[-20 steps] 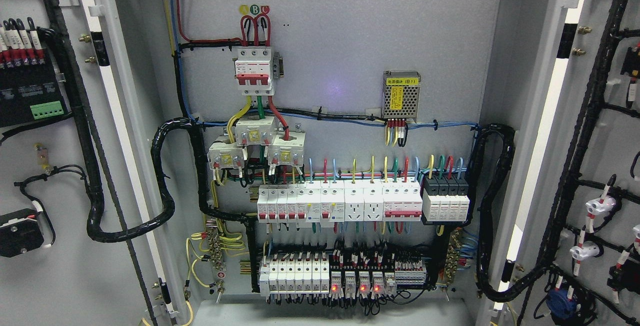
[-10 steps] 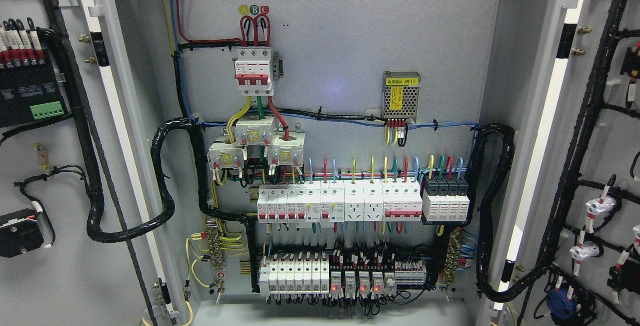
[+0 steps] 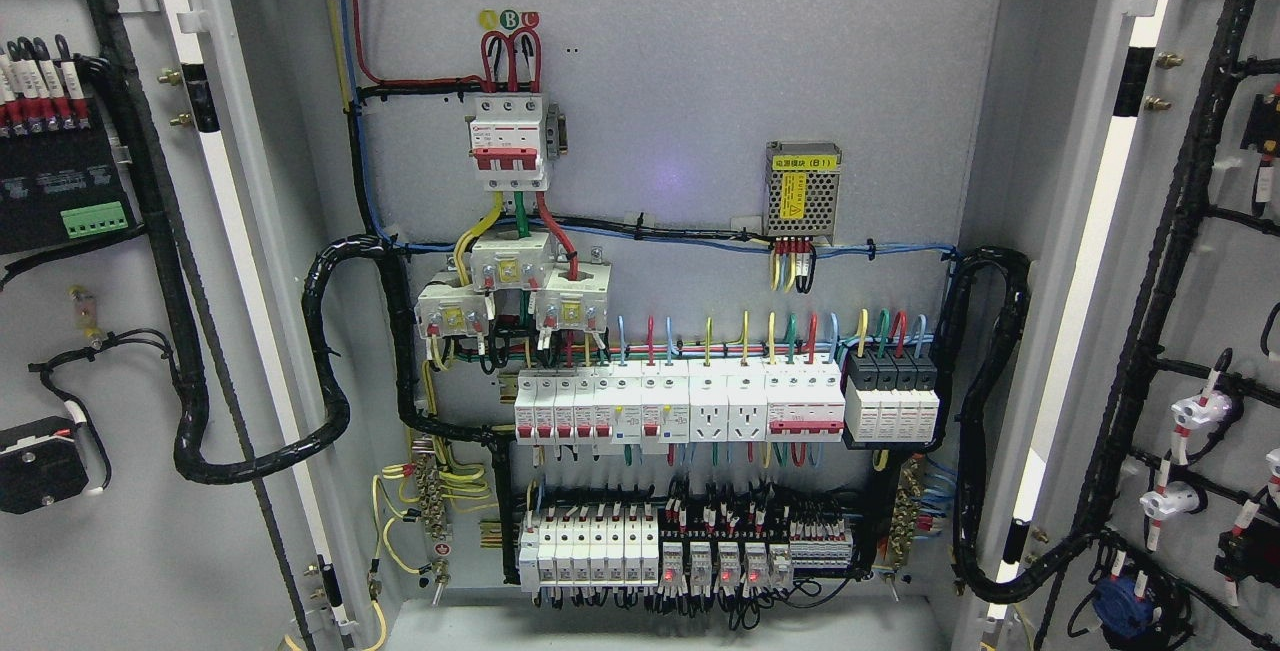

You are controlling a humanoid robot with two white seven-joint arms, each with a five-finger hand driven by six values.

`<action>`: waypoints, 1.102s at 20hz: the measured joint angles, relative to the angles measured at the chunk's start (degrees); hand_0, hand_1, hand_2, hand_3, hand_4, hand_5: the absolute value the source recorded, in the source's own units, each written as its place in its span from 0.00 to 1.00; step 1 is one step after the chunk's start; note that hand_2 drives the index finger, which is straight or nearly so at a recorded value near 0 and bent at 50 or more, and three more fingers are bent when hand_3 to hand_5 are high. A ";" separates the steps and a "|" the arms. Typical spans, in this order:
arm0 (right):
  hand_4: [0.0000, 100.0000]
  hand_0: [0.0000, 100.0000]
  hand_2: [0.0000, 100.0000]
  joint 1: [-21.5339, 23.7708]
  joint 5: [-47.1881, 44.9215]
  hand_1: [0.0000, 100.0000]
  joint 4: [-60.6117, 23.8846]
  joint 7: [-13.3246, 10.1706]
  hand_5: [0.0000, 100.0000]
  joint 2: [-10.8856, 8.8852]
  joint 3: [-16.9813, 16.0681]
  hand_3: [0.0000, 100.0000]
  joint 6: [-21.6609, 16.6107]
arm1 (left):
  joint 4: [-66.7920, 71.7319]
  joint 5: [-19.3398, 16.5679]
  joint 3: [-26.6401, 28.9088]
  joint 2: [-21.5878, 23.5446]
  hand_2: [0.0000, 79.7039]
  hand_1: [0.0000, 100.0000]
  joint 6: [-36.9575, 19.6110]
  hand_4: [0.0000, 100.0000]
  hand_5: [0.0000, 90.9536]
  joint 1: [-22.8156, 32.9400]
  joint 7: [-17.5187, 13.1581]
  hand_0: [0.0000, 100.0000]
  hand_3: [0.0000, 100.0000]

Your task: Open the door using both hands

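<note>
A grey electrical cabinet stands with both doors swung wide open. The left door shows its inner face at the picture's left, with black cable looms and a black module. The right door shows its inner face at the right, with black looms and white and blue fittings. The back panel between them is fully exposed. Neither of my hands nor arms shows anywhere in the head view.
On the back panel are a red-and-white main breaker, a row of white breakers and sockets, a lower row of relays with red lights and a small power supply. Thick black cable loops hang at both hinges.
</note>
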 measured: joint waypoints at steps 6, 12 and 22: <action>0.00 0.10 0.00 -3.22 2.81 0.13 12.78 -7.80 0.00 1.59 0.59 0.00 5.31 | 6.35 1.32 0.30 -1.01 0.00 0.56 10.25 0.00 0.00 -0.40 0.34 0.12 0.00; 0.00 0.10 0.00 -4.25 9.55 0.13 20.64 -15.25 0.00 2.62 0.88 0.00 10.22 | 10.06 2.19 0.47 -1.61 0.00 0.56 13.06 0.00 0.00 -0.54 1.11 0.12 0.00; 0.00 0.10 0.00 -4.61 14.00 0.13 27.09 -16.50 0.00 4.74 0.81 0.00 15.45 | 13.00 6.51 0.61 -2.10 0.00 0.56 13.13 0.00 0.00 -0.59 1.43 0.12 0.00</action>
